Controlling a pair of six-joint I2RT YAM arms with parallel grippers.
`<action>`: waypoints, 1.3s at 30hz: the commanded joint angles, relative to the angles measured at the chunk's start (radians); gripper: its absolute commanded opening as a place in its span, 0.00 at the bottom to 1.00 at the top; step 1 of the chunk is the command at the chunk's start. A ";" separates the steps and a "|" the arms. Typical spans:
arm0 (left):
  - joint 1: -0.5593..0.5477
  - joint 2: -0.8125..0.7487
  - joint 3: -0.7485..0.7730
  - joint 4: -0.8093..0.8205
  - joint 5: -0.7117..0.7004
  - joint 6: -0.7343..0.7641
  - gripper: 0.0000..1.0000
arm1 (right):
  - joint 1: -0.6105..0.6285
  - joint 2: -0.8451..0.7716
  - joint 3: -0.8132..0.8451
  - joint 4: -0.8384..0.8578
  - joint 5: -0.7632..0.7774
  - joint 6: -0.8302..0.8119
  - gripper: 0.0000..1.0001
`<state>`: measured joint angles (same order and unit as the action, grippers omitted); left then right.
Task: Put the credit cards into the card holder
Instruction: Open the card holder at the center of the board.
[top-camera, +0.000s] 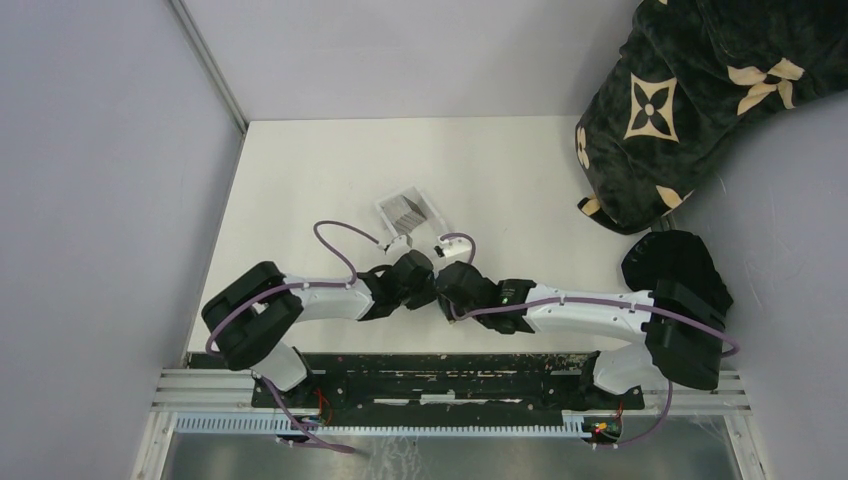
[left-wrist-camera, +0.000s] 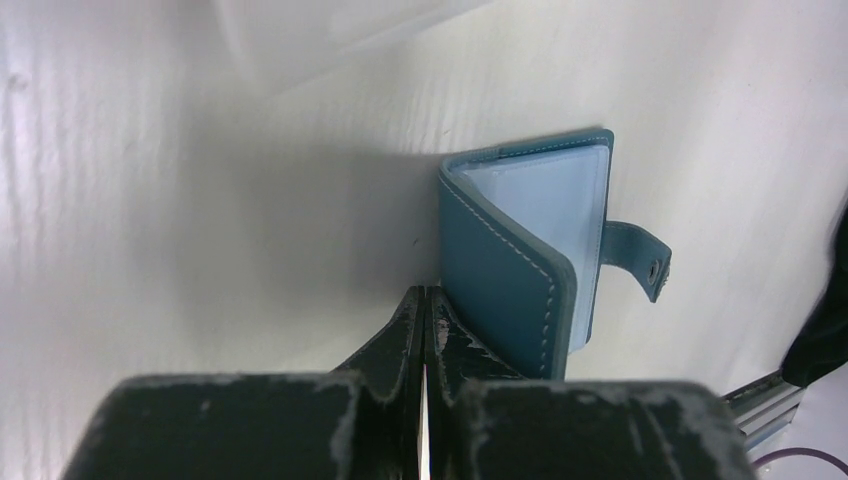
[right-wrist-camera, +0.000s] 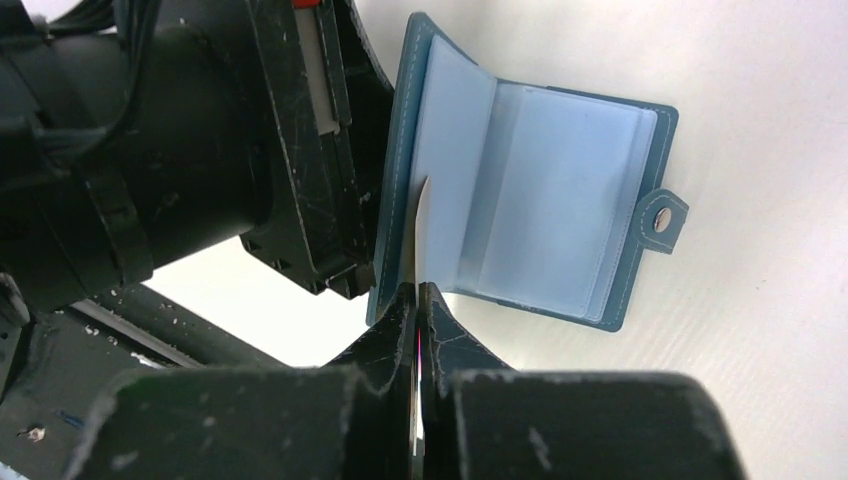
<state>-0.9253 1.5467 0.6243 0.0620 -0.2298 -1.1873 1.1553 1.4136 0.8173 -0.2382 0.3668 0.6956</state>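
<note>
Right gripper (right-wrist-camera: 418, 292) pinches a credit card (right-wrist-camera: 421, 225) edge-on at the open card holder (right-wrist-camera: 560, 200). Left gripper (left-wrist-camera: 425, 298), pressed together, touches its cover.

Bright, even overhead light; table (top-camera: 330, 160) near washed out. Soft shadow left of card holder (left-wrist-camera: 495, 280). Wrist-cam foregrd blurred.

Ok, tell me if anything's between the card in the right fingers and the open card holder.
Nothing visible. The card pinched in the right fingers meets the card holder edge-on at its open sleeves; the left fingers sit beside its outer cover, off that path.
</note>
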 joint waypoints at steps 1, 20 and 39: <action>0.026 0.071 0.047 0.039 0.052 0.131 0.03 | -0.012 -0.037 -0.013 0.063 -0.005 0.013 0.01; 0.087 0.366 0.268 0.079 0.323 0.306 0.03 | -0.130 -0.031 -0.043 0.110 0.048 -0.032 0.01; 0.086 0.260 0.148 -0.067 0.268 0.314 0.05 | -0.204 0.113 0.082 0.111 -0.032 -0.149 0.01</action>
<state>-0.8242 1.8065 0.8341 0.2180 0.0608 -0.9253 0.9497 1.5131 0.8379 -0.2104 0.4038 0.5713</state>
